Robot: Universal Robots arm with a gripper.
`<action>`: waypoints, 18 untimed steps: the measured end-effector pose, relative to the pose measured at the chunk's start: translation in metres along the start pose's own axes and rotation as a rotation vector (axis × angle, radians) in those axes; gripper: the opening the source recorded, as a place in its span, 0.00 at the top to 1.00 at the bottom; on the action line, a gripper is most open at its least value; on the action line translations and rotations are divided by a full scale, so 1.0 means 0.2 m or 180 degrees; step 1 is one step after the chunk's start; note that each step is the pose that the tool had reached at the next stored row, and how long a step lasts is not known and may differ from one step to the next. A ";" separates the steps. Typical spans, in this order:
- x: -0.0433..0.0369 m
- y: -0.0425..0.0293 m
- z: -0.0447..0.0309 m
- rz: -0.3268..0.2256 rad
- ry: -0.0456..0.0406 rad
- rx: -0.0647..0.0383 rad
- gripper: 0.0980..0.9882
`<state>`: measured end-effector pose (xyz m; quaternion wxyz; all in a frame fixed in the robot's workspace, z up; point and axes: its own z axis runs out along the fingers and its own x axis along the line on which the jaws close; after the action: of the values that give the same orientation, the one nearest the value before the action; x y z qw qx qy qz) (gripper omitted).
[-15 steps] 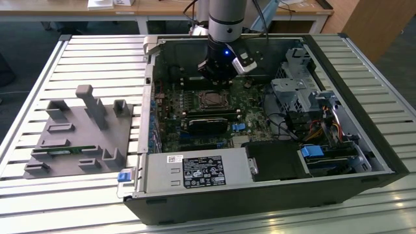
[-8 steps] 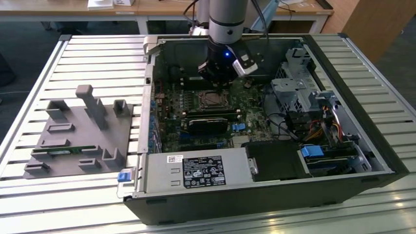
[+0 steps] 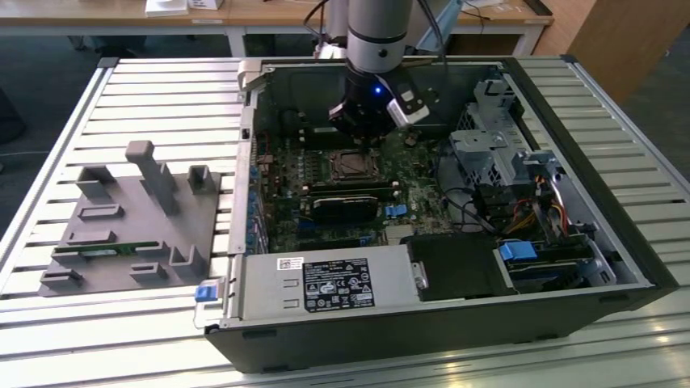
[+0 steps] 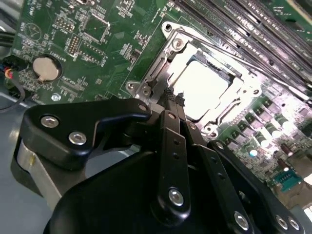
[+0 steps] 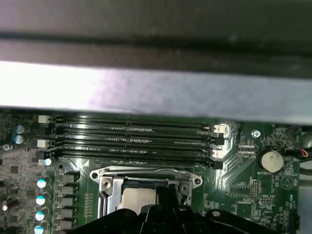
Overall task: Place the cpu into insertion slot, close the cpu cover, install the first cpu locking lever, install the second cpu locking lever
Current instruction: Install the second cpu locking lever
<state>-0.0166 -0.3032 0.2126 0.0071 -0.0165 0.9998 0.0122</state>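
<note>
The cpu lies flat in the insertion slot on the green motherboard, its silver-grey top showing through the window of the cpu cover. The cover's silver frame lies down over the chip. My gripper is shut, its black fingertips together at the socket's edge, right beside the cover's frame and its corner screws. In the first wrist view the cpu and the cover sit just ahead of the gripper. In the exterior view the gripper hangs inside the open case, just behind the socket.
Long black memory slots run beside the socket, under the case wall. A coin battery sits on the board. A black card, a labelled power supply box and drive cages crowd the case. A grey fixture stands on the slatted table.
</note>
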 end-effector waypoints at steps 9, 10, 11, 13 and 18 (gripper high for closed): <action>-0.001 -0.016 -0.100 0.0000 0.0000 -0.0003 0.99; -0.001 -0.028 -0.100 0.0000 0.0000 -0.0003 0.99; 0.000 -0.043 -0.100 0.0000 0.0000 -0.0004 0.99; 0.001 -0.080 -0.101 -0.0001 0.0000 -0.0003 0.99; 0.003 -0.155 -0.103 0.0000 0.0004 -0.0027 0.99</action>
<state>-0.0166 -0.3348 0.2324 0.0064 -0.0166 0.9997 0.0164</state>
